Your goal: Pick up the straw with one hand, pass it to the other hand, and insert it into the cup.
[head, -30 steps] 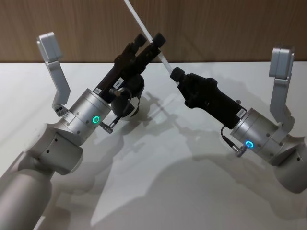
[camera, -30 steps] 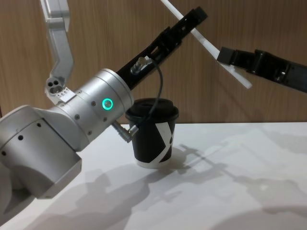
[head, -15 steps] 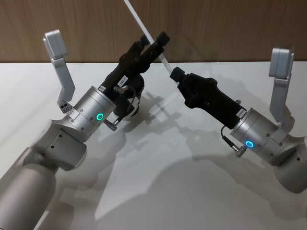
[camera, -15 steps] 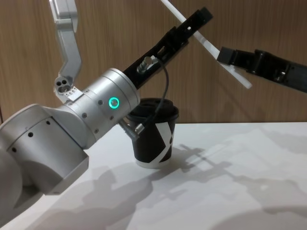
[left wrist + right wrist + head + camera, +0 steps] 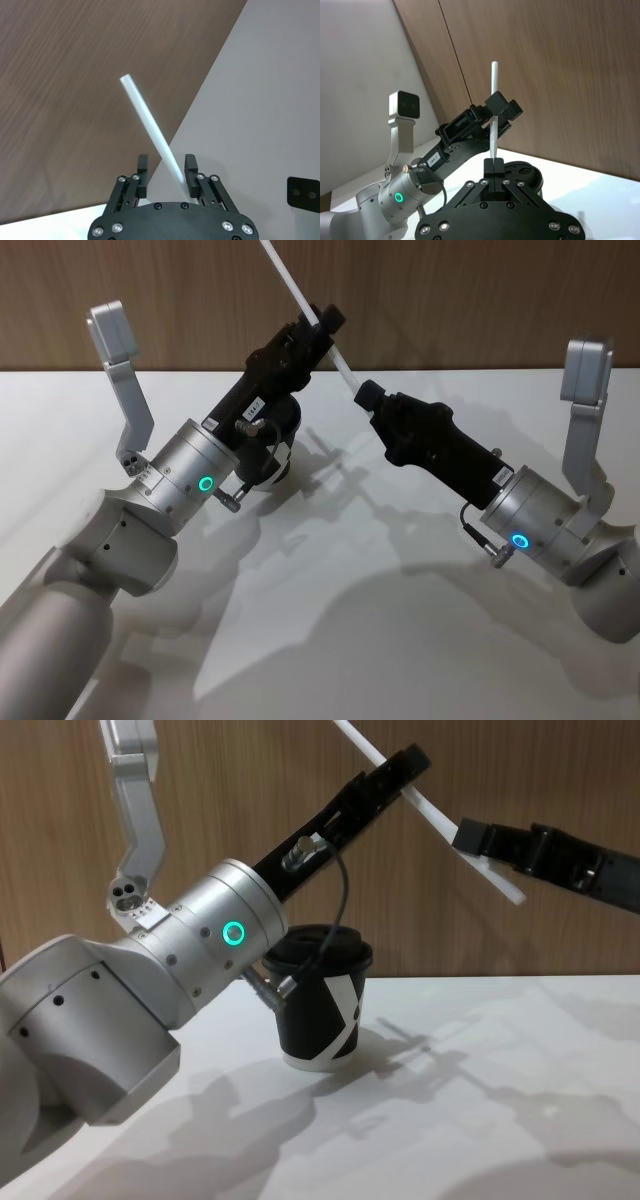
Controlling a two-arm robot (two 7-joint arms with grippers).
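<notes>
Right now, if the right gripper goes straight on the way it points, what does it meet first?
Probably the left gripper: its open fingers stand around the straw that the right gripper holds, directly ahead along it.

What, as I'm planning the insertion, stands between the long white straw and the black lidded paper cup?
The left gripper: its black body slants over the black lidded paper cup, beneath the long white straw that the right gripper clamps. Its dark cable hangs by the lid.

Bright, diffuse light from above; soft, overlapping grey shadows lie on the white table (image 5: pixel 580 1020) before and beside the cup (image 5: pixel 325 1015).
</notes>
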